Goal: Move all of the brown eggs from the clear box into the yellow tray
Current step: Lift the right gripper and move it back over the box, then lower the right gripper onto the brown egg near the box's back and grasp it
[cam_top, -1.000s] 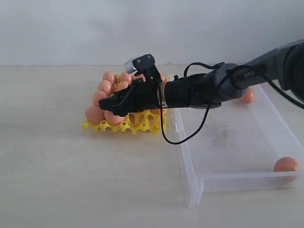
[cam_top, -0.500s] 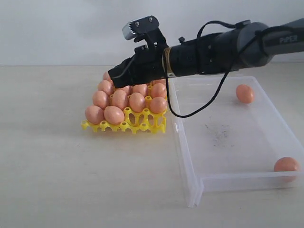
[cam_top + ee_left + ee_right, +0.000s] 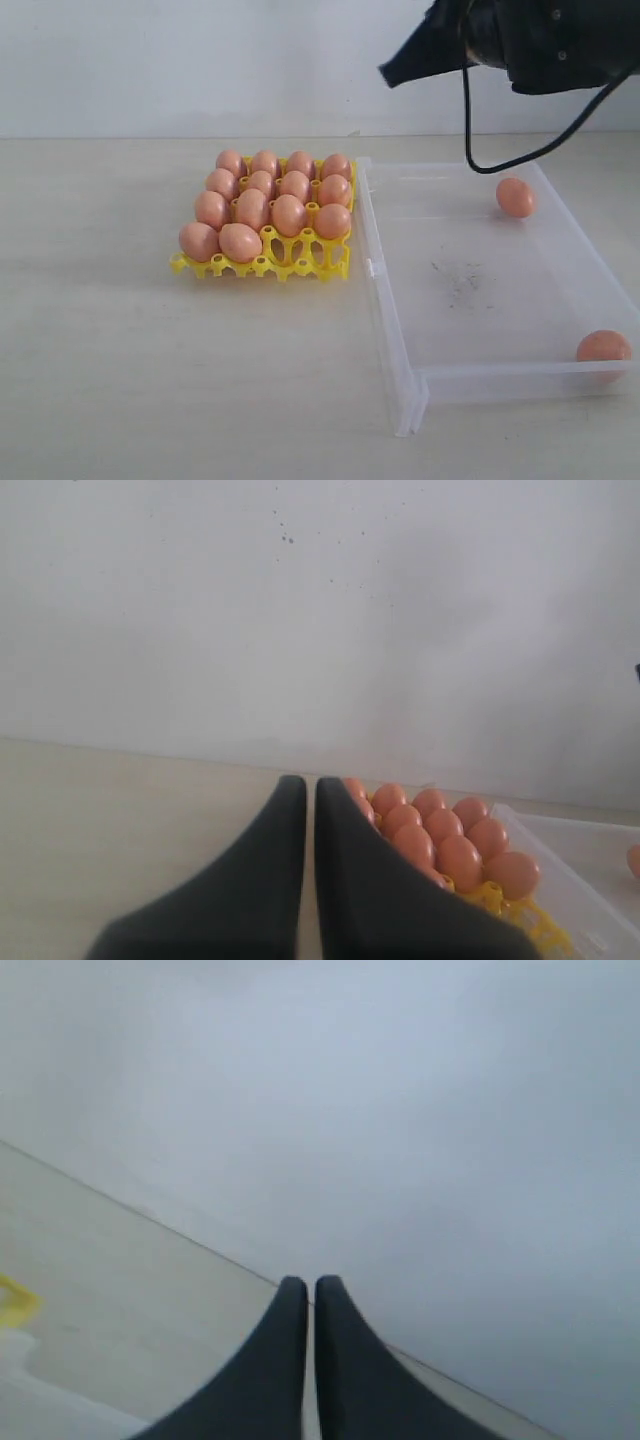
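Note:
The yellow tray (image 3: 262, 266) holds several brown eggs (image 3: 288, 214); its two front right cups are bare. Two brown eggs lie in the clear box (image 3: 470, 310), one at the far side (image 3: 516, 197) and one in the near right corner (image 3: 603, 346). My right gripper (image 3: 386, 74) hangs high above the box's far left corner, shut and empty, as its wrist view (image 3: 309, 1282) confirms. My left gripper (image 3: 311, 783) is shut with nothing in it, high above the table, with the tray (image 3: 512, 908) and its eggs (image 3: 460, 861) in view. It does not show in the exterior view.
The box floor carries dark specks (image 3: 462, 285). A black cable (image 3: 500, 160) loops down from the right arm over the box's far end. A pale wall (image 3: 200, 60) stands behind the table.
The right arm has risen from just over the tray up and to the right, and its jaws have closed on nothing. The eggs and the left gripper's view stay the same.

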`<move>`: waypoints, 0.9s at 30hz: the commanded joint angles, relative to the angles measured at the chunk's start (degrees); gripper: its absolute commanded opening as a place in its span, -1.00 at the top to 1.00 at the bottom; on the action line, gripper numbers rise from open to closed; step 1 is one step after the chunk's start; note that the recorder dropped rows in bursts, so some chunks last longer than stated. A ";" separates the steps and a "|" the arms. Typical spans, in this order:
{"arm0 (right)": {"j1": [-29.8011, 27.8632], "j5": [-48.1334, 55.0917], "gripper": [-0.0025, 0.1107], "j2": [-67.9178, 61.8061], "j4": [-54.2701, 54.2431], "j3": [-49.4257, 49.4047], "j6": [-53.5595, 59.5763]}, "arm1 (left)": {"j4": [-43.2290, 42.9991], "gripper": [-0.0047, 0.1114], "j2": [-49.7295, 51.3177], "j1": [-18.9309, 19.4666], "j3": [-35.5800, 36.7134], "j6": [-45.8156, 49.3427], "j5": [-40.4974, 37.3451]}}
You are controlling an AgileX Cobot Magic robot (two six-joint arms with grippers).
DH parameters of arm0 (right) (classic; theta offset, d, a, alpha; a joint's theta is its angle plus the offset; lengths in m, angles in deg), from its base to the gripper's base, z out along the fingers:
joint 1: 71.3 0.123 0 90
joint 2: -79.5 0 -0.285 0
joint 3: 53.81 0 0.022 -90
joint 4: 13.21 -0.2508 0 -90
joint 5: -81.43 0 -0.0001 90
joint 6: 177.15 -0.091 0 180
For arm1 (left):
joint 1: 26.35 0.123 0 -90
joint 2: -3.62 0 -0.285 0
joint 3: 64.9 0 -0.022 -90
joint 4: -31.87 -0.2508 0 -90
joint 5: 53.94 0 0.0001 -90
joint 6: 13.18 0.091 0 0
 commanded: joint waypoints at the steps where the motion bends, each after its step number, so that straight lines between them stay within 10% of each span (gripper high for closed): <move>1: -2.15 7.19 0.96 0.52 -17.70 -0.73 23.31 | 0.51 0.85 -0.15 -0.33 -0.18 -0.42 0.92; 7: -12.23 1.26 0.96 -0.39 -48.93 -0.10 43.83 | 0.51 0.85 -0.15 -0.33 -0.18 -0.42 0.92; 13: -18.27 23.58 0.96 -10.21 -85.29 11.71 78.74 | 0.51 0.85 -0.15 -0.33 -0.18 -0.42 0.92; 16: -18.12 24.86 0.88 -14.53 -85.18 15.66 79.47 | 0.51 0.85 -0.15 -0.33 -0.18 -0.42 0.92; 21: -18.12 20.64 -0.25 -21.22 -82.83 19.82 77.29 | 0.51 0.85 -0.15 -0.33 -0.18 -0.42 0.92; 27: -18.12 13.91 0.04 -25.28 -81.07 21.54 77.89 | 0.51 0.85 -0.15 -0.33 -0.18 -0.42 0.92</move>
